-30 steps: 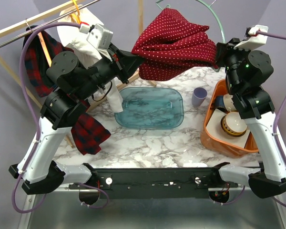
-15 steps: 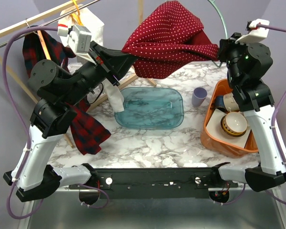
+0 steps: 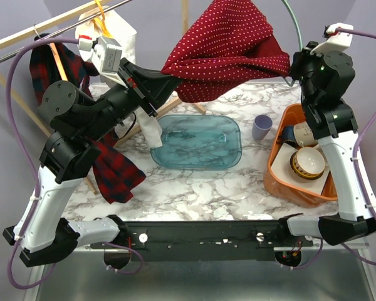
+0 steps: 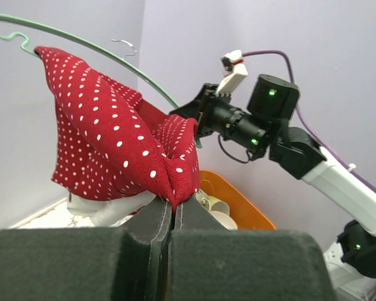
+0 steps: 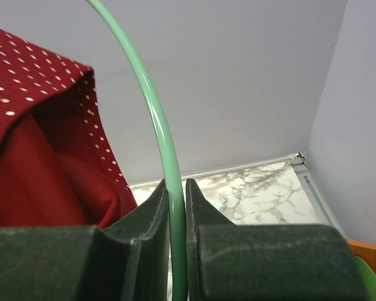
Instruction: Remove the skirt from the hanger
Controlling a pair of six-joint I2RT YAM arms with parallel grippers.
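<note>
The skirt (image 3: 229,53) is red with white dots and hangs stretched in the air between both arms, draped over a thin green hanger (image 3: 292,22). My left gripper (image 3: 170,80) is shut on the skirt's lower left fold; in the left wrist view the cloth (image 4: 122,147) is pinched between the dark pads at the gripper (image 4: 173,204), with the hanger wire (image 4: 94,47) arching above it. My right gripper (image 3: 291,70) is shut on the hanger; in the right wrist view the green wire (image 5: 156,125) runs between the pads at the gripper (image 5: 177,188), with the skirt (image 5: 37,144) at left.
A blue-green tray (image 3: 197,141) lies mid-table. A purple cup (image 3: 261,126) stands beside an orange bin (image 3: 283,182) of bowls at right. A wooden rack (image 3: 25,37) at left holds a plaid garment (image 3: 113,172) and a white one (image 3: 106,31).
The left arm has risen, lifting the skirt higher. The left arm swung up and left, pulling the skirt's lower fold leftward. Both grips are unchanged.
</note>
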